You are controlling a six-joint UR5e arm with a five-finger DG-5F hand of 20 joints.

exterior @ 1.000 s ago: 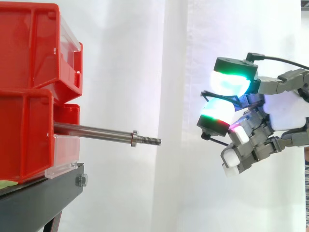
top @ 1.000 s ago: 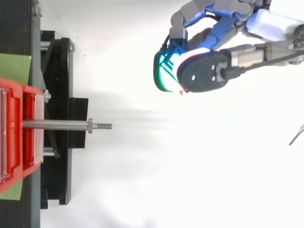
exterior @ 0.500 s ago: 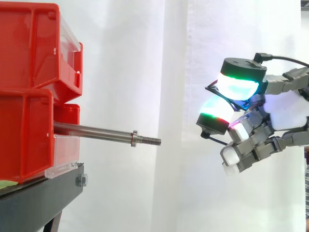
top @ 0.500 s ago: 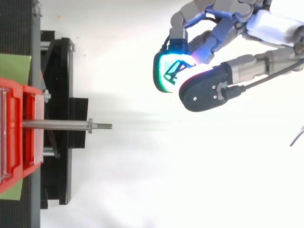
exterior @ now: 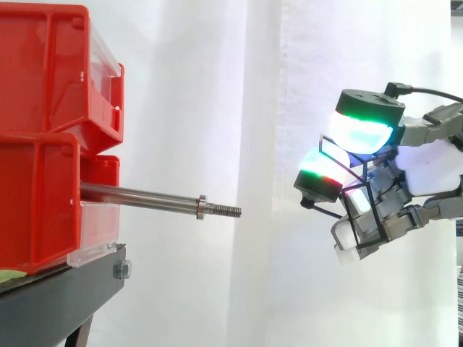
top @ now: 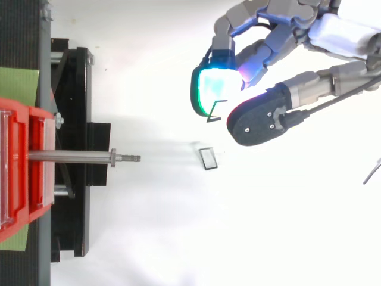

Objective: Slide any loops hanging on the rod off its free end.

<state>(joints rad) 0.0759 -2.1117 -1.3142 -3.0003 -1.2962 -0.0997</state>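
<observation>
Hovering at upper right, the hand (top: 262,116) has its fingers parted, gripping nothing.
Black loop (top: 208,158) sits loose mid-frame, between the rod (top: 71,157) and the hand, touching neither.

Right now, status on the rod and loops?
Hand open, beyond the rod's free end. Rod bare, no loop on it. Black loop loose beside the fingers, off the rod. Nothing in the way.
</observation>
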